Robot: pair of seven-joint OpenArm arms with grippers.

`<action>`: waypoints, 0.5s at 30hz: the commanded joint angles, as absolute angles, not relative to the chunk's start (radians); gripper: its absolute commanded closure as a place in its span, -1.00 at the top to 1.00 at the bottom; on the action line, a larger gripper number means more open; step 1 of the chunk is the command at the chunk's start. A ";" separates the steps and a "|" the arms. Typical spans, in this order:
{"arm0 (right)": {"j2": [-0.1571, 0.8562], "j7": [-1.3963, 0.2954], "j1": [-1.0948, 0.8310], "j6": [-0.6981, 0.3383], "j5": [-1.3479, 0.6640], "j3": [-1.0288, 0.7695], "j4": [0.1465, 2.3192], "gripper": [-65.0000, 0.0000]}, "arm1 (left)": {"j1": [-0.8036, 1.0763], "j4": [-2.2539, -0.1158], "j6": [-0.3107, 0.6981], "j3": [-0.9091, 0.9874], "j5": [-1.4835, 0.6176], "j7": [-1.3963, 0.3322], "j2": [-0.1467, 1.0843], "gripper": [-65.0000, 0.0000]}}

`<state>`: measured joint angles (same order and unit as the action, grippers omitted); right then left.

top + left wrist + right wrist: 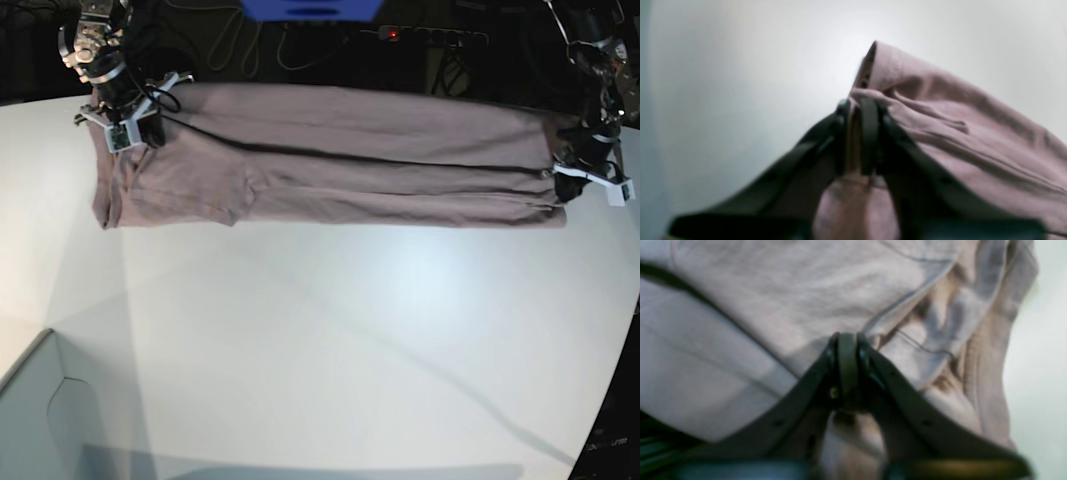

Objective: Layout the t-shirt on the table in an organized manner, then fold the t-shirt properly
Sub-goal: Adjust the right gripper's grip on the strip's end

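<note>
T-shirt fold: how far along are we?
Done: the t-shirt lies stretched along the far side of the table, folded lengthwise into a long band. In hand: the left gripper and right gripper each pinch one end. Left: folding the band across its length into a compact stack.

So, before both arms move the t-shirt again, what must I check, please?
1. Left gripper shut on t-shirt: ok, cloth is pinched between its fingers.
2. Right gripper shut on cloth: ok.
3. Shirt stretched between both grips: ok in the base view.
4. Cloth flat: not ok, long folds and a bunched neckline end.
5. Table has free space in front: ok.
</note>
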<state>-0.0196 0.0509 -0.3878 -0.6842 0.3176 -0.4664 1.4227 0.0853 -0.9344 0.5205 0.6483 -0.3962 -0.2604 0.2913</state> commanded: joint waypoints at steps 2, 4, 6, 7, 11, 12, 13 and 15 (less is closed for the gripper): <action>0.001 0.076 -0.397 -0.698 0.305 -0.470 1.443 -0.56 | 0.077 -0.941 0.526 0.651 -0.398 -0.257 0.309 -0.57; 0.004 0.082 -0.407 -0.698 0.305 -0.472 1.445 -0.32 | 0.077 -0.941 0.526 0.651 -0.404 -0.257 0.309 -0.38; 0.007 0.084 -0.420 -0.698 0.303 -0.473 1.477 -0.19 | 0.077 -0.941 0.526 0.651 -0.406 -0.257 0.309 -0.27; 0.004 0.084 -0.427 -0.698 0.302 -0.487 1.504 -0.14 | 0.077 -0.944 0.526 0.651 -0.406 -0.257 0.309 -0.24; -0.025 0.077 -0.435 -0.698 0.300 -0.526 1.600 -0.11 | 0.077 -0.946 0.526 0.653 -0.406 -0.257 0.308 -0.23; -0.027 0.077 -0.435 -0.698 0.300 -0.527 1.613 -0.10 | 0.077 -0.946 0.526 0.653 -0.406 -0.257 0.308 -0.22; -0.027 0.076 -0.432 -0.698 0.300 -0.526 1.621 -0.10 | 0.077 -0.946 0.526 0.653 -0.406 -0.257 0.308 -0.22; -0.027 0.074 -0.401 -0.698 0.300 -0.524 1.623 -0.10 | 0.077 -0.946 0.526 0.653 -0.406 -0.257 0.308 -0.22</action>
